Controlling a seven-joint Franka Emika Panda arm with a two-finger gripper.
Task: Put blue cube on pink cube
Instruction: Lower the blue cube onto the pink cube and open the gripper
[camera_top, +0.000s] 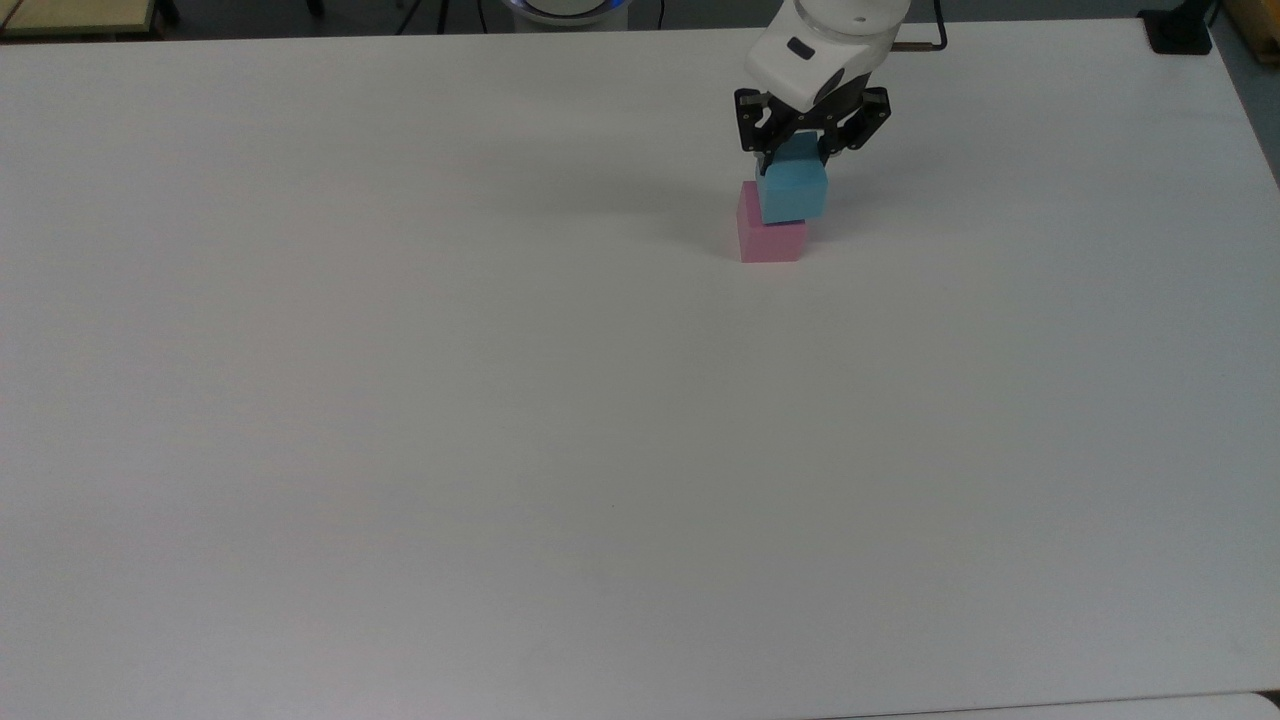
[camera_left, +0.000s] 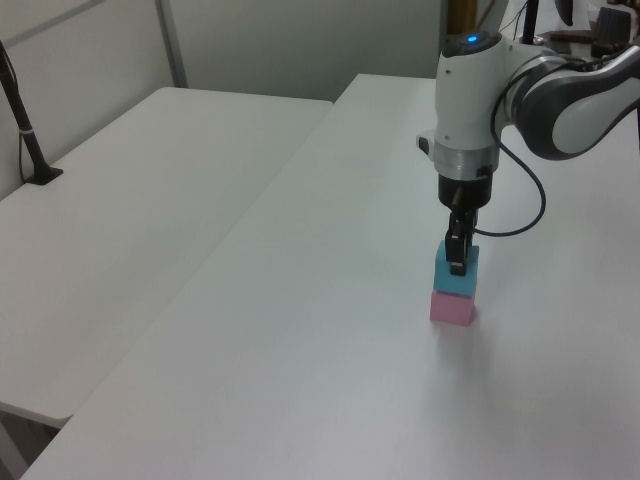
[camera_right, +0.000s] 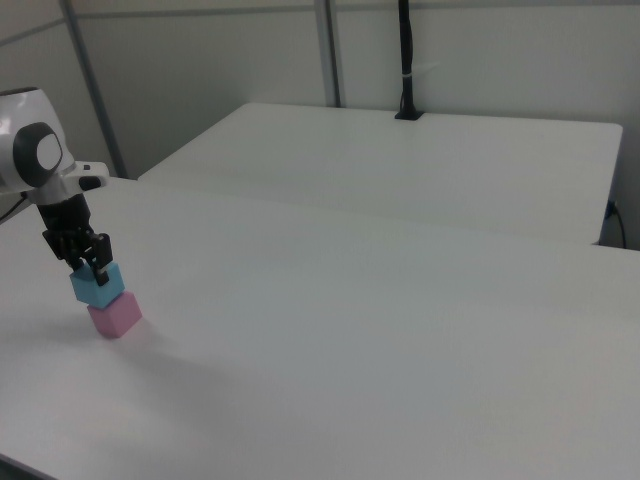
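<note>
Sky-blue cube (camera_top: 793, 194) atop pink cube (camera_top: 768, 240), seemingly offset, both upright

The white table (camera_top: 500, 450) lies bare from its near edge almost to its far edge. Near the far edge, a small matte sky-blue cube (camera_top: 793, 192) on a small pastel pink cube (camera_top: 768, 236) forms a low obstacle, with the end effector (camera_top: 797, 152) directly above it.

The blue cube (camera_top: 793, 191) and the pink cube (camera_top: 770, 238) have matt, plain faces, like foam. The table (camera_top: 500, 400) is smooth, matt white. The arm (camera_left: 467, 105) wears glossy white plastic; its jaws are black, matt.
</note>
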